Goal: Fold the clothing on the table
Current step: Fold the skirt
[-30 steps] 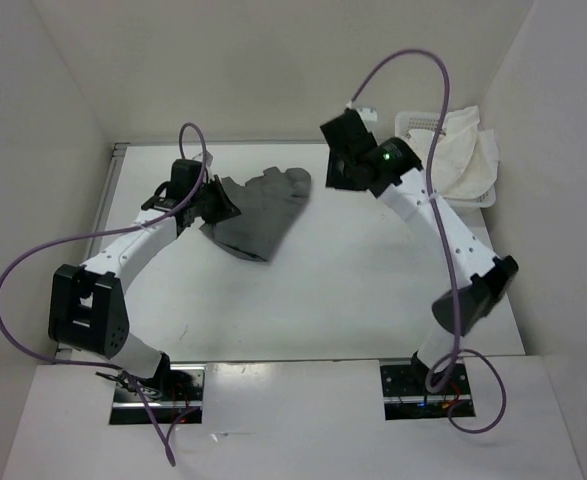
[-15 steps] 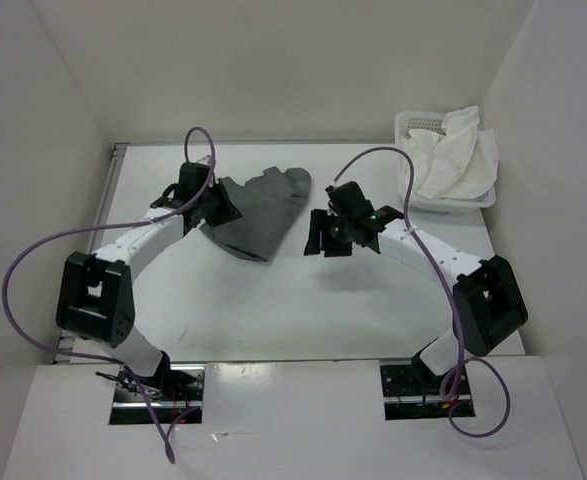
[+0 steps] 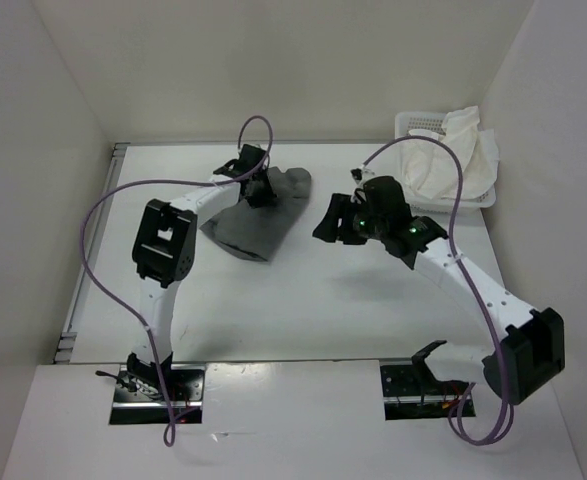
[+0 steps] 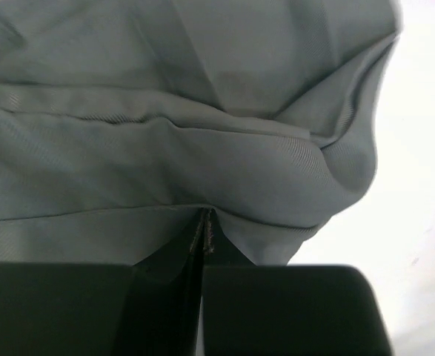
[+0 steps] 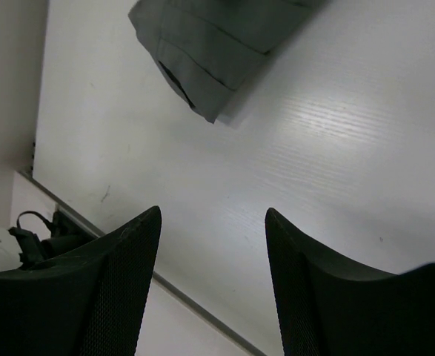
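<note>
Left claw is shut and empty just over the clothing, near the garment's far edge. In its wrist view the two fingers meet with grey fabric beneath their tips. Right claw has its jaws wide apart and holds nothing, over bare desk just right of the clothing. The clothing lies wrinkled on the far left-centre part of the desk, with one corner pointing toward the arms' bases. At the far right corner sits a basket with a white cloth, well apart from the clothing.
</note>
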### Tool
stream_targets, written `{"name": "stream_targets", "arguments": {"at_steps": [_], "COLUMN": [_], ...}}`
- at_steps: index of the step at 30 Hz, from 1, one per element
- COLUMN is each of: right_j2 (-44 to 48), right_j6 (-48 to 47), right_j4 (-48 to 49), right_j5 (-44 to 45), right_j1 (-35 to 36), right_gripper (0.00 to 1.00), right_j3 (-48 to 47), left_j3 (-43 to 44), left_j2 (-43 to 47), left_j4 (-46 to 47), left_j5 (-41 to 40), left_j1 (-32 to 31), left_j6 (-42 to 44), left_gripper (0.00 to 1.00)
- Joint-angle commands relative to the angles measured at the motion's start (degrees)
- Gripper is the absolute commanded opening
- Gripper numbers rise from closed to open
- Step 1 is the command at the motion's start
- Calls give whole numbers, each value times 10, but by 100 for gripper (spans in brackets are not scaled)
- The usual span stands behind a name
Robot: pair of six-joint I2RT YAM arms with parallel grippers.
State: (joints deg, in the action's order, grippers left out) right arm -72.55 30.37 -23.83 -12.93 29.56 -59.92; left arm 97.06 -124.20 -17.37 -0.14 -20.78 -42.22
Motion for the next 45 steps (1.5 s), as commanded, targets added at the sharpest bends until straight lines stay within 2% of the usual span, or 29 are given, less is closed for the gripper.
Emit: {"name": "stream_targets", "arguments": {"at_steps": [1, 8, 10, 15, 19, 20, 22, 24, 29, 34, 35, 38, 39, 41, 45], "right_j2": [43, 122, 134, 135, 123, 123, 117, 110, 78, 26, 15, -38, -64, -88, -138], "right_j6": [-1, -12, -23, -29, -29, -29, -29, -29, -29, -34, -41, -46, -46, -46, -46], "right_j4": [-6, -23, -28, -45, -39, -39, -33, -33, -33, -33, -33, -27, -27, -21, -2], "right_j5": [-8, -49, -61, -85, -85, -85, -85, -85, -111, -126, -132, -143, -138, -138, -138], "right_j1": [-24, -120, -150, -170, -170, -170, -170, -170, -170, -165, -148, -108, -94, -58, -28], "right_gripper": [64, 65, 65, 66, 66, 66, 66, 66, 66, 66, 66, 66, 66, 66, 66], "right_j3": [9, 27, 27, 32, 51, 51, 62, 62, 74, 68, 67, 55, 55, 42, 9], "left_j3": [72, 101, 90, 14, -87, -135, -176, -203, -201, -189, -189, -212, -223, -251, -274], "left_j2": [-42, -89, -95, -65, -12, 1, 42, 81, 177, 294, 308, 378, 391, 420, 433], "left_j4": [-77, -163, -180, -185, -171, -163, -137, -137, -153, -159, -164, -141, -135, -123, -116], "left_j5": [-18, -32, -32, -32, -17, -17, -22, -33, -64, -70, -70, -76, -76, -76, -70], "left_j1": [-17, -67, -85, -142, -181, -182, -182, -182, -163, -150, -150, -145, -145, -145, -131], "left_j6": [20, 88, 104, 140, 147, 147, 125, 111, 93, 93, 87, 81, 76, 69, 63], "left_gripper": [0, 0, 0, 0, 0, 0, 0, 0, 1, 10, 24, 43, 47, 51, 52]}}
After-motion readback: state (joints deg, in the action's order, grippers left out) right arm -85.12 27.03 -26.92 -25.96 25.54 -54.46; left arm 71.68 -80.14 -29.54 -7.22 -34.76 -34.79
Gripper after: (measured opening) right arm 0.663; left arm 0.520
